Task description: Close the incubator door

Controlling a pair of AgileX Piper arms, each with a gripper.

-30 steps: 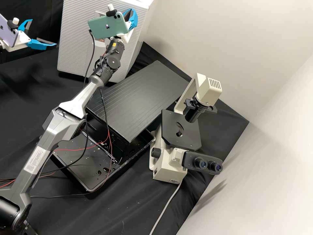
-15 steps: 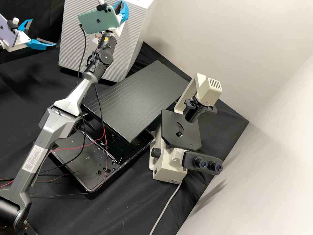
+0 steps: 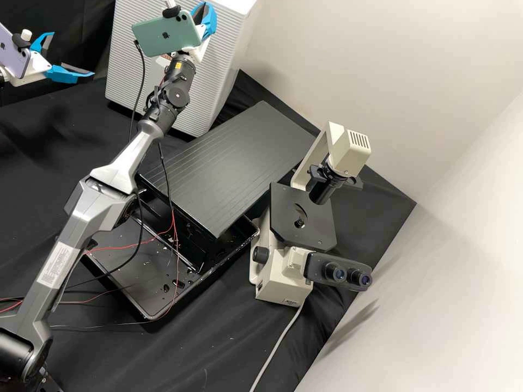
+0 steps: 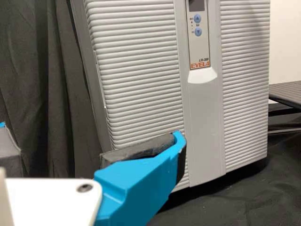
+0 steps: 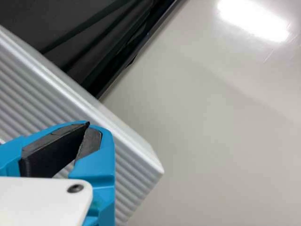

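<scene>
Pale grey, ribbed casing, probably moulded plastic: incubator door [image 4: 136, 70], upright on the front of the incubator [image 3: 231, 60]. Door appears shut or nearly so; a narrow gap at the seam cannot be ruled out. Left gripper [image 3: 72, 54] released, fingers spread, apart from the door and facing it. Right gripper [image 5: 88, 125] clenched, tips together on nothing, beside the ribbed casing near its corner; contact cannot be told. Handling, estimated: door stiff, fairly heavy but borne by its hinge, so a slow, flat push should serve better than a pinch. Ribs likely slick; pads may skate if pressed at a slant. Best hold, if one is needed, is the scooped recess [image 4: 203, 75] on the smooth central strip; otherwise press near the free edge, hinge side unconfirmed. Keep off the control panel [image 4: 198, 35], the fragile part. Excess force could shift the whole cabinet.
</scene>
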